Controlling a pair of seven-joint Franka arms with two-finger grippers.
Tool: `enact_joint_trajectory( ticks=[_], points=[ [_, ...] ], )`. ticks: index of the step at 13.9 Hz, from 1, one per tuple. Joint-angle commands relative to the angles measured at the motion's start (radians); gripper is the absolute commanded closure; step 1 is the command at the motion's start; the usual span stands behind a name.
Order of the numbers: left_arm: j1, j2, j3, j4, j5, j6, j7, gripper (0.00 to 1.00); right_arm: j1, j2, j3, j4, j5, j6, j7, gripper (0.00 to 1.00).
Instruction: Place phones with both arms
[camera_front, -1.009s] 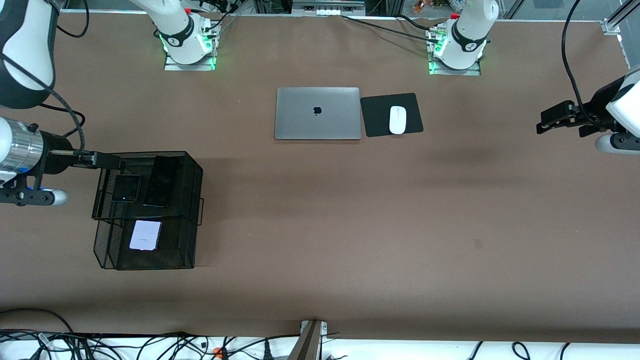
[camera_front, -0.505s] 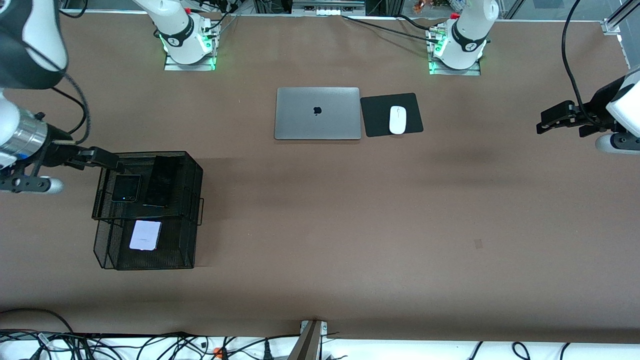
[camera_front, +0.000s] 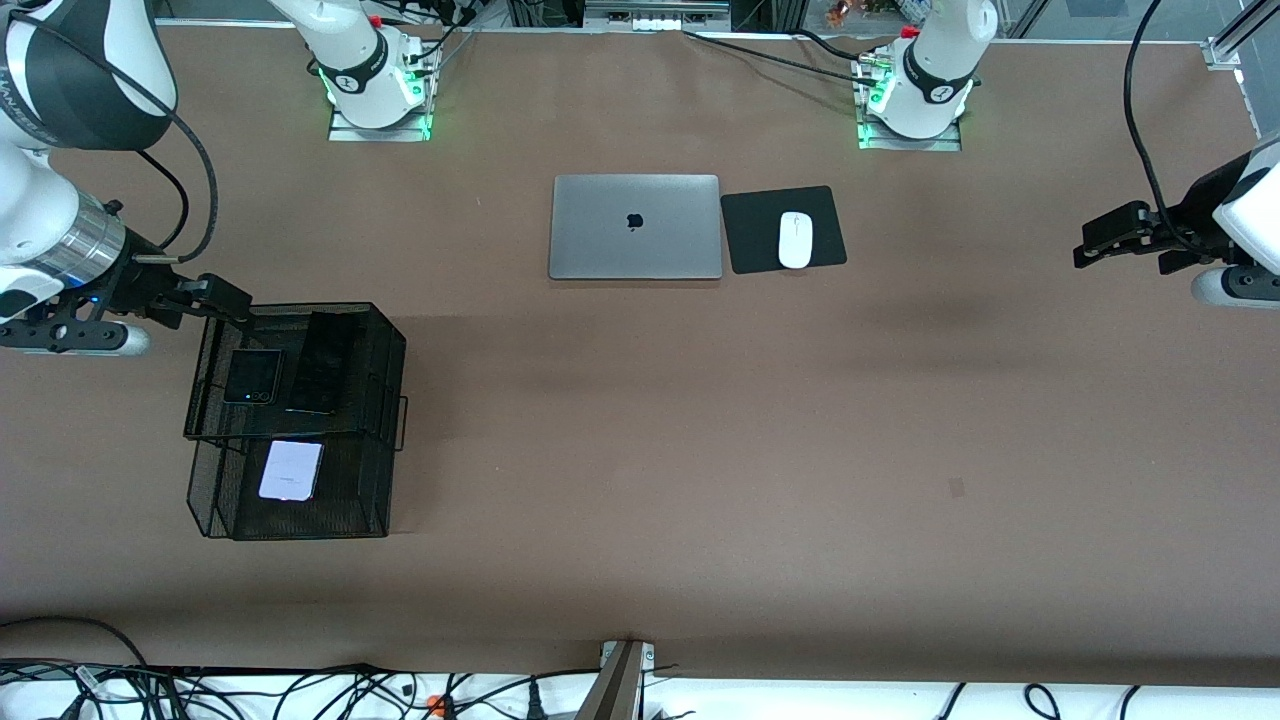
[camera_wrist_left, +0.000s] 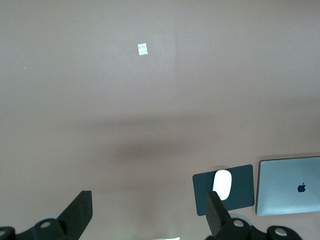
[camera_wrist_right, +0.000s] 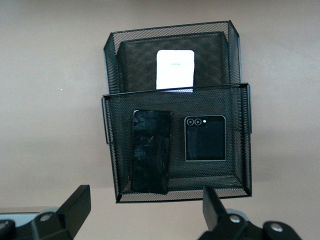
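Observation:
A black mesh two-tier tray (camera_front: 300, 527) stands at the right arm's end of the table. Its upper tier holds a small squarish black phone (camera_front: 252, 376) and a longer slim black phone (camera_front: 322, 363). A white-lavender phone (camera_front: 291, 470) lies flat on the lower tier. The right wrist view shows the white one (camera_wrist_right: 175, 69), the slim one (camera_wrist_right: 150, 157) and the squarish one (camera_wrist_right: 205, 138). My right gripper (camera_front: 228, 297) is open and empty by the tray's edge toward the bases; its own view shows the gripper (camera_wrist_right: 145, 205). My left gripper (camera_front: 1100, 240) waits open and empty over bare table (camera_wrist_left: 147, 210).
A shut silver laptop (camera_front: 635, 227) lies mid-table toward the bases, with a white mouse (camera_front: 795, 240) on a black pad (camera_front: 750, 235) beside it. The left wrist view shows the laptop (camera_wrist_left: 290, 185) and mouse (camera_wrist_left: 221, 183). Cables run along the table's near edge.
My right gripper has drawn back from over the tray's upper tier toward the bases, its arm swinging with it. The phones and the left arm have not moved.

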Motion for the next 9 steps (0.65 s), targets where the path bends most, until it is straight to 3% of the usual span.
enact_joint_trajectory(
  ticks=[1,9],
  points=[
    [0.000,-0.016,0.003,-0.011,-0.003,-0.003,0.001,0.00,-0.032,-0.029,0.030,-0.054,-0.031,0.022,0.009,0.00],
    [0.002,-0.016,0.003,-0.011,-0.003,-0.005,0.000,0.00,-0.028,0.001,0.027,-0.006,-0.049,-0.007,0.019,0.00]
  ],
)
